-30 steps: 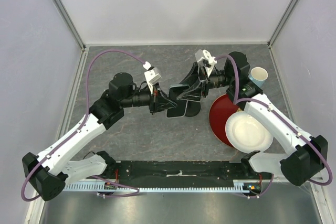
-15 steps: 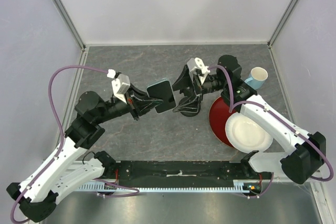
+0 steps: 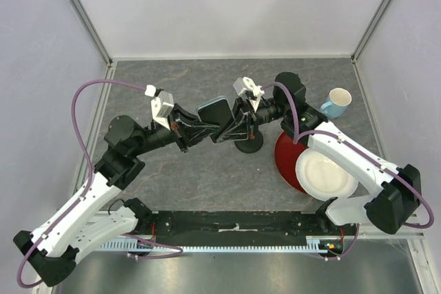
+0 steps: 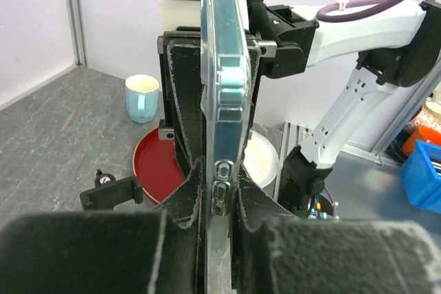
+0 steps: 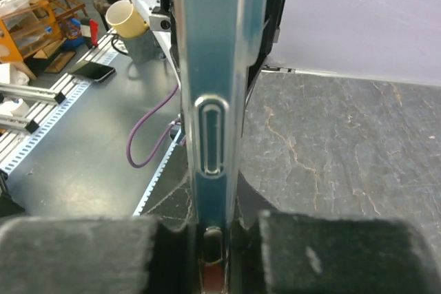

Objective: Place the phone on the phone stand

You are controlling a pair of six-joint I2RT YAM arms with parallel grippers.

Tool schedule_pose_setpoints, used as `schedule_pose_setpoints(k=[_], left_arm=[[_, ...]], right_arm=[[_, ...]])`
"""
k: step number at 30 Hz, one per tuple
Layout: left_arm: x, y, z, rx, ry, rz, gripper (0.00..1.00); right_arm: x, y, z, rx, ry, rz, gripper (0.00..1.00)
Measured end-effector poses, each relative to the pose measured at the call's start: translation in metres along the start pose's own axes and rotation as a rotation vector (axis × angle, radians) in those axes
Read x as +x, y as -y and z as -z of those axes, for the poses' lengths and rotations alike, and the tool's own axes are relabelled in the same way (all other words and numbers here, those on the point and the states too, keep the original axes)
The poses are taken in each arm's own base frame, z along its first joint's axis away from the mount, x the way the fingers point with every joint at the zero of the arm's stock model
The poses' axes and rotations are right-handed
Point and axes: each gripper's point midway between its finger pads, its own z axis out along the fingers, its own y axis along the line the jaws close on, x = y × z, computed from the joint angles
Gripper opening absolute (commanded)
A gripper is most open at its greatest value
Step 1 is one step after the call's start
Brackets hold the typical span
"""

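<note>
Bench [image 3: 172,177]: grey, stone-like top; plates, cup and stand are on it.
Red plate [image 3: 284,160]: on the right side, partly under the white plate [image 3: 327,173].
Phone [image 4: 224,87]: in the air, turned on its edge, in a clear bluish case. It is just left of the stand and not on it.
Cup [image 3: 337,100]: light blue, behind the plates.
Stand [image 3: 249,144]: black, round base on the bench, just left of the red plate.
Left claw [image 4: 219,184]: narrow, pinching one end of the phone.
Right claw [image 5: 220,228]: narrow, pinching the other end.
</note>
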Motion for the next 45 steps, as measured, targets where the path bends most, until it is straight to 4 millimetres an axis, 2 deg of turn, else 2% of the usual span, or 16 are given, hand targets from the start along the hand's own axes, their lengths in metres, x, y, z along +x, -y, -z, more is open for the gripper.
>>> schedule_pose_setpoints(k=[1,2,3,4,5,6,8,10,11,14,16,21,23,27,36,45], left_arm=[[0.000,-0.002,0.000,-0.004,0.001,-0.005,0.18],[0.000,-0.002,-0.001,-0.004,0.001,-0.005,0.32],[0.000,-0.003,0.000,-0.009,0.002,-0.005,0.54],[0.000,-0.003,0.000,-0.011,0.000,-0.001,0.69],[0.000,-0.002,0.000,-0.007,0.000,0.001,0.79],[-0.001,-0.001,0.000,-0.006,-0.001,0.005,0.83],[-0.006,0.001,0.001,-0.010,-0.009,0.012,0.83],[-0.016,0.004,0.002,-0.016,-0.008,0.011,0.77],[-0.022,0.006,0.002,-0.018,-0.007,0.010,0.70],[-0.038,0.011,0.004,-0.029,-0.007,0.008,0.60],[-0.048,0.011,0.002,-0.038,-0.012,0.012,0.58],[-0.060,0.011,-0.005,-0.050,-0.063,0.039,0.67],[-0.058,0.009,-0.008,-0.054,-0.088,0.047,0.64],[-0.038,0.002,-0.010,-0.062,-0.163,0.080,0.48],[-0.019,-0.004,-0.011,-0.060,-0.236,0.084,0.38],[-0.016,-0.006,-0.011,-0.056,-0.245,0.058,0.26]], right_arm=[[0.000,0.001,0.000,0.002,-0.001,-0.015,0.00],[0.000,0.002,0.000,0.005,-0.001,-0.015,0.00],[0.000,0.003,0.000,0.006,-0.001,-0.015,0.00],[0.000,0.003,0.000,0.006,-0.002,-0.012,0.00],[0.001,0.002,0.000,0.003,-0.004,-0.005,0.00],[0.002,0.002,0.000,0.000,-0.006,-0.001,0.00],[0.004,0.002,-0.001,-0.006,-0.010,-0.001,0.00],[0.005,0.000,-0.001,-0.016,-0.012,-0.002,0.00],[0.005,-0.001,-0.001,-0.019,-0.014,-0.002,0.00],[0.006,-0.002,-0.001,-0.025,-0.017,-0.002,0.00],[0.007,-0.002,-0.001,-0.025,-0.018,-0.005,0.00],[0.011,0.000,-0.001,-0.024,-0.026,-0.017,0.00],[0.014,0.002,-0.001,-0.025,-0.031,-0.024,0.00],[0.020,0.003,-0.001,-0.022,-0.043,-0.040,0.00],[0.019,0.003,-0.001,-0.021,-0.050,-0.040,0.00],[0.021,0.004,-0.001,-0.025,-0.057,-0.039,0.00]])
